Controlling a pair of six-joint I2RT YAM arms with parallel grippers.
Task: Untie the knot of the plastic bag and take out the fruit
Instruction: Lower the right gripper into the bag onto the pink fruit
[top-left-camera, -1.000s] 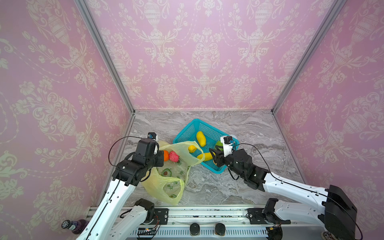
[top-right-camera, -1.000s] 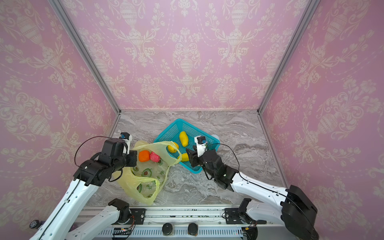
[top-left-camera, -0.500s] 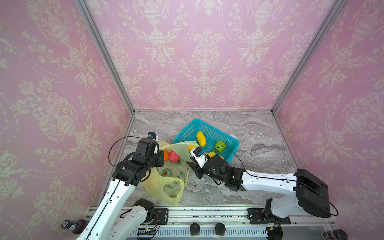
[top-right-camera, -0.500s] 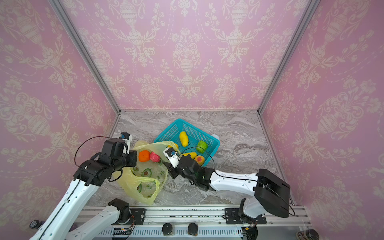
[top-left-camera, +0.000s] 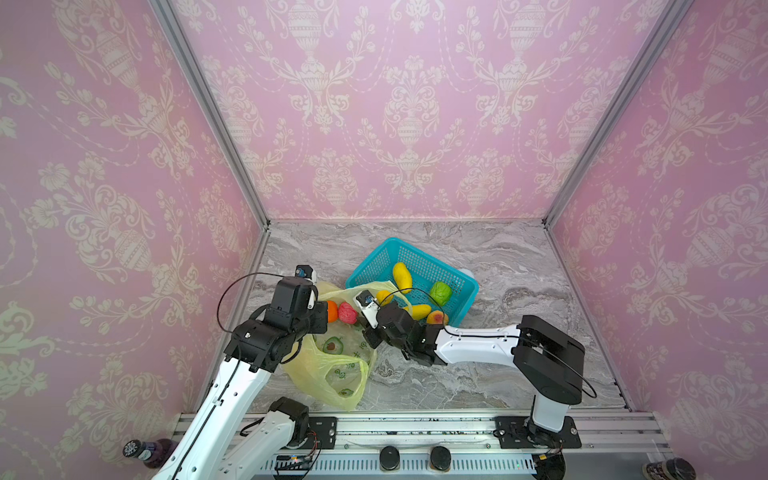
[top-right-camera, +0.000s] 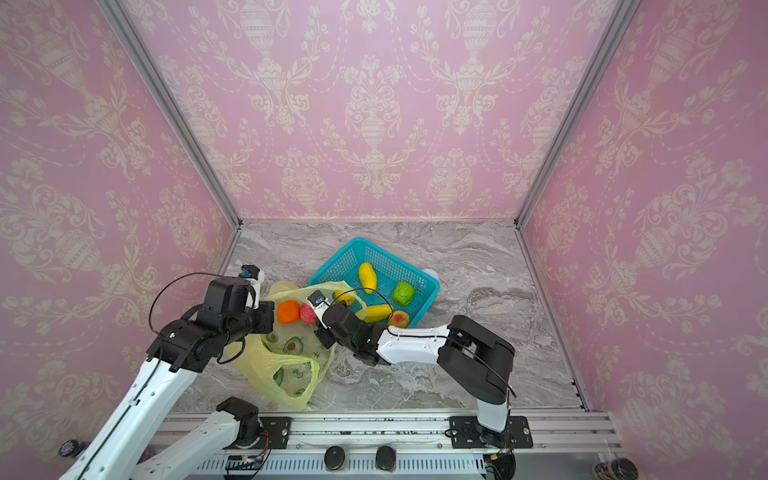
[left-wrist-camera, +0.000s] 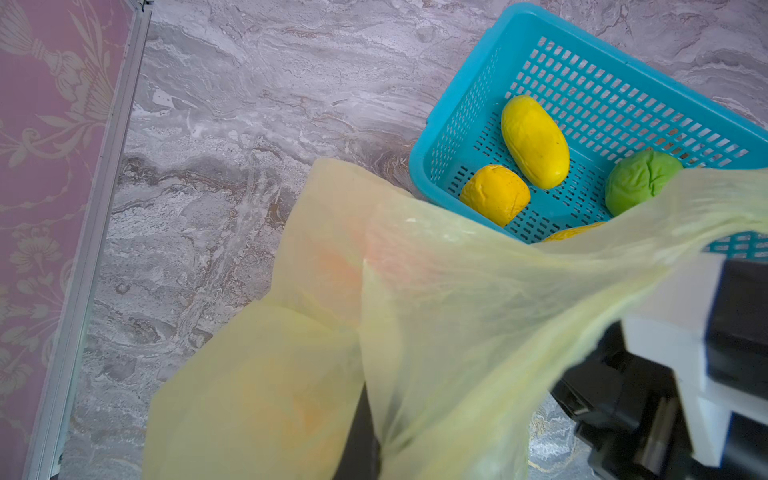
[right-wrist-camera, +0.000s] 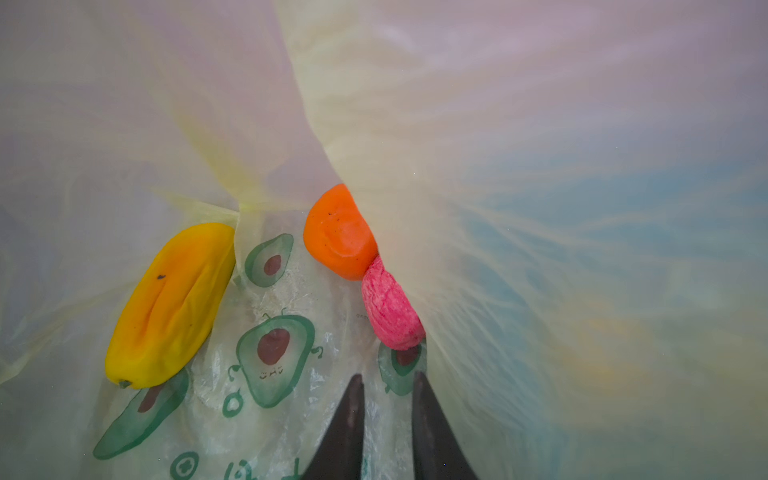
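we are pinching the plastic bag open with the left claw; the right claw (barely parted, empty) is needing widening for the pink fruit.

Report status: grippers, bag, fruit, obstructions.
Status: left gripper shut on plastic bag; right gripper open inside, empty, facing pink-red fruit; bag film drapes against it.

No text can be read; the green marks printed on the plastic bag are too blurred.

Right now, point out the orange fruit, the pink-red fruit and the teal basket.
orange fruit (right-wrist-camera: 338, 232), right wrist view, its middle.
pink-red fruit (right-wrist-camera: 390, 309), right wrist view, its middle.
teal basket (left-wrist-camera: 473, 112), left wrist view, perforated side wall.
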